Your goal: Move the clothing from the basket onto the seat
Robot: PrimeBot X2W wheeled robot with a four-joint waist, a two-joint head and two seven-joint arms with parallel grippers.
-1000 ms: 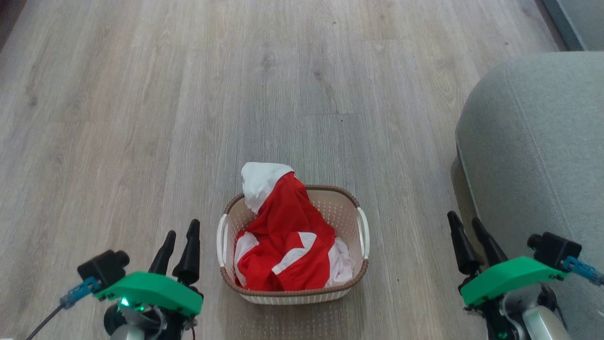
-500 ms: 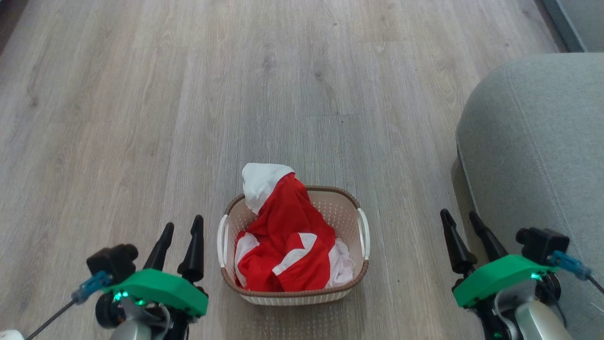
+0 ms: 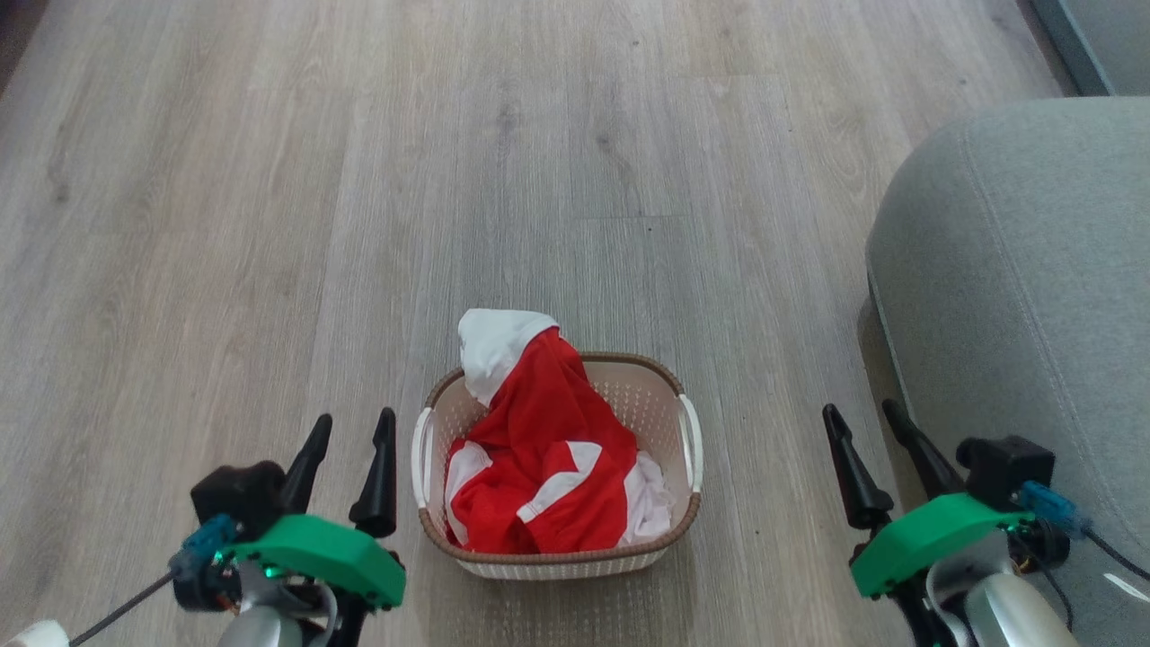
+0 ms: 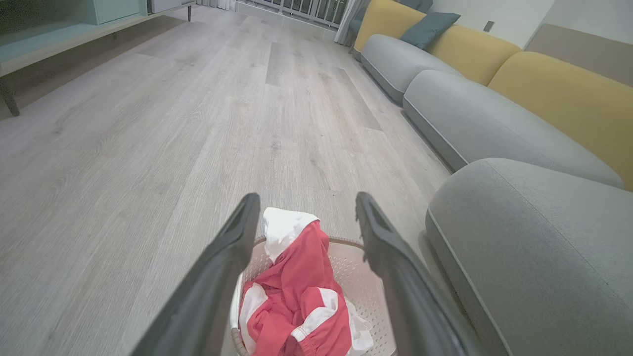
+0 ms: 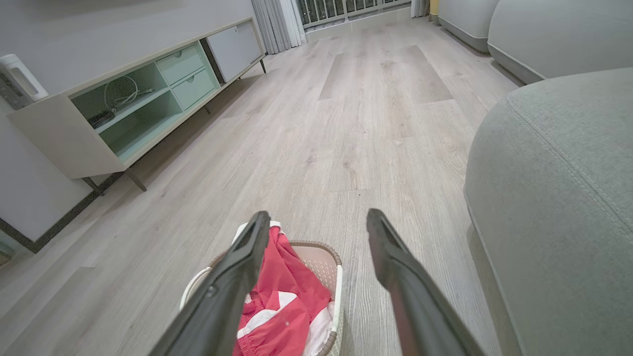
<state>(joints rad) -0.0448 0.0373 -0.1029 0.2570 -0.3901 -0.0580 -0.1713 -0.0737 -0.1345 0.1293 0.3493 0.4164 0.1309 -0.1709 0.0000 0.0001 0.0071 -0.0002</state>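
The cream basket (image 3: 649, 400) with a brown rim sits on the wood floor, low in the middle of the head view. Red clothing (image 3: 544, 449) with white panels fills it, and a white part hangs over the far rim. My left gripper (image 3: 354, 429) is open just left of the basket. My right gripper (image 3: 861, 420) is open between the basket and the grey seat (image 3: 1033, 270). The left wrist view has the clothing (image 4: 296, 301) between its open fingers (image 4: 232, 247), with the basket (image 4: 363, 291) and seat (image 4: 534, 232) beyond. In the right wrist view the clothing (image 5: 284, 296) and basket (image 5: 324, 267) lie low left, the seat (image 5: 559, 183) right.
Bare wood floor (image 3: 449, 180) stretches ahead and to the left. A low media cabinet (image 5: 133, 104) with open shelves stands along the left wall. More grey sofa sections (image 4: 474, 118) with yellow back cushions (image 4: 564, 94) line the right side.
Both grippers have drifted inward toward the basket in the head view. The basket, clothing and seat have not moved.
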